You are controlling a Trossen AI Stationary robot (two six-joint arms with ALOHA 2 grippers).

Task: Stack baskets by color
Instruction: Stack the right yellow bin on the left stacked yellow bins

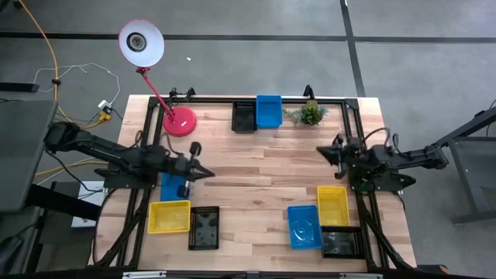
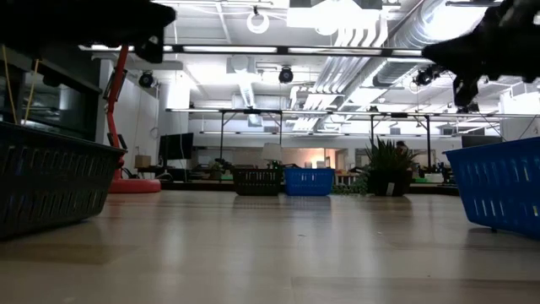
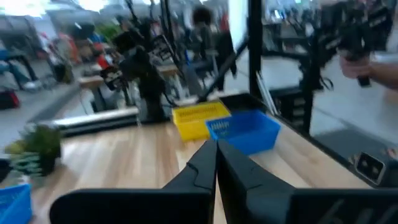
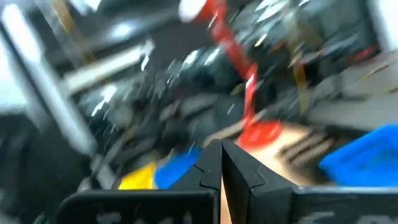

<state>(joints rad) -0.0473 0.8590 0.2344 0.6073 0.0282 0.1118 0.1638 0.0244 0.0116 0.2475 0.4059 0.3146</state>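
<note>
Both pincers, left gripper [image 1: 208, 172] and right gripper [image 1: 321, 151], hang pressed together, empty. Blue basket [image 1: 171, 187] sits just beneath the left one; I'd spread wide before descending on its rim.

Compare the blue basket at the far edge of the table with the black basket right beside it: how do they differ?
The blue basket is bright blue; the black basket is black. In the high view the blue basket reaches closer to the far edge, while the black basket sits slightly nearer. Both are rectangular, upright, mesh-walled and side by side.
</note>
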